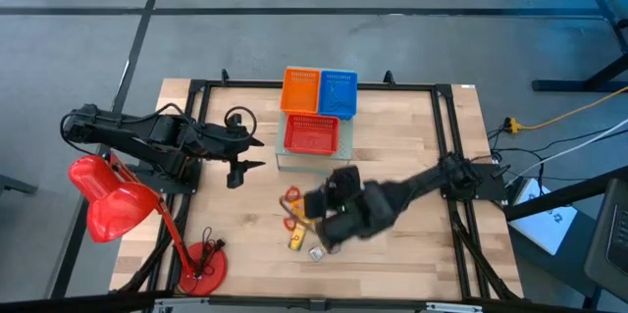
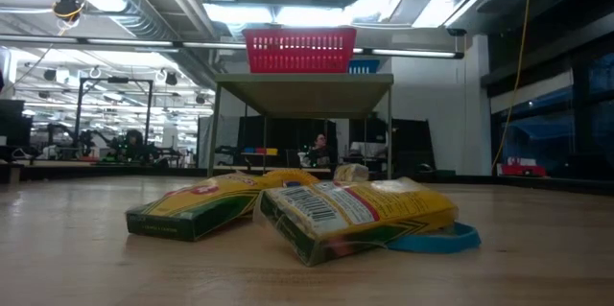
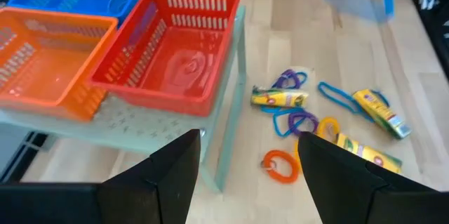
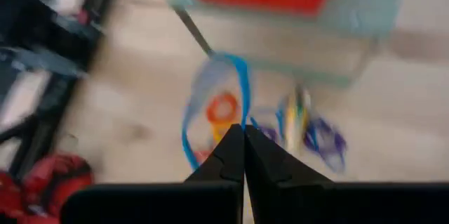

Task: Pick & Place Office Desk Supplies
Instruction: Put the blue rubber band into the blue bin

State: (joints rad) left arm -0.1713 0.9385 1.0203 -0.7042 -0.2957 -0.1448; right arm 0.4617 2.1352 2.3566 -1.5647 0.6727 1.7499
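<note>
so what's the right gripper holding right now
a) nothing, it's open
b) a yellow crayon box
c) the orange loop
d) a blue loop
d) In the right wrist view the right gripper has its fingers closed together on a thin blue loop, which hangs lifted in front of the camera, while the orange loop lies on the table beyond it.

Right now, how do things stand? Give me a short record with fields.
left pincer: open, waiting beside the red basket
right pincer: shut on blue loop, over the pile
on table: orange loop, purple loops, small yellow boxes
baskets: red and orange basket look empty
</note>
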